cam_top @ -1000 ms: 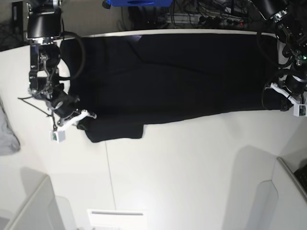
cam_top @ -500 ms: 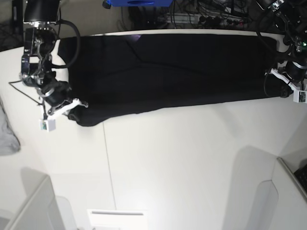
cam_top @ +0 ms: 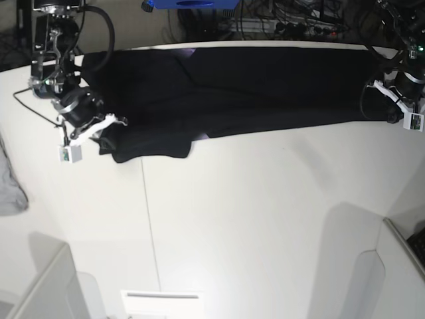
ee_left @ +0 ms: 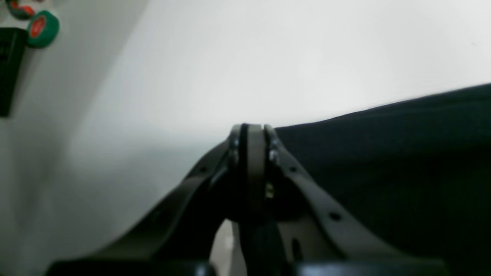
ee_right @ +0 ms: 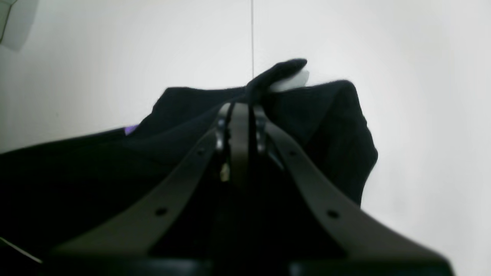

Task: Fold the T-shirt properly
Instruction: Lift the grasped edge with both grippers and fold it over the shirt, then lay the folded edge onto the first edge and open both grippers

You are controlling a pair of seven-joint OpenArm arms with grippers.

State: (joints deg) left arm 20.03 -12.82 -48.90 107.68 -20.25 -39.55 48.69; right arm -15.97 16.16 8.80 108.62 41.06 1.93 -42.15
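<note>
Right claw [ee_right: 239,109] and left claw [ee_left: 251,130], both well above the table [cam_top: 265,219], pinch opposite ends of the T-shirt [cam_top: 252,90].

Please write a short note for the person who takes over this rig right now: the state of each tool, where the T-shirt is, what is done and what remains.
Left tool: shut on one end of the T-shirt.
Right tool: shut on the other end, bunched cloth in its jaws.
T-shirt: a long black band along the far edge of the table, stretched between both tools; a loose flap lies by the right tool.
Done: it looks folded lengthwise.
Left: flatten the flap, release, make the remaining folds.
</note>
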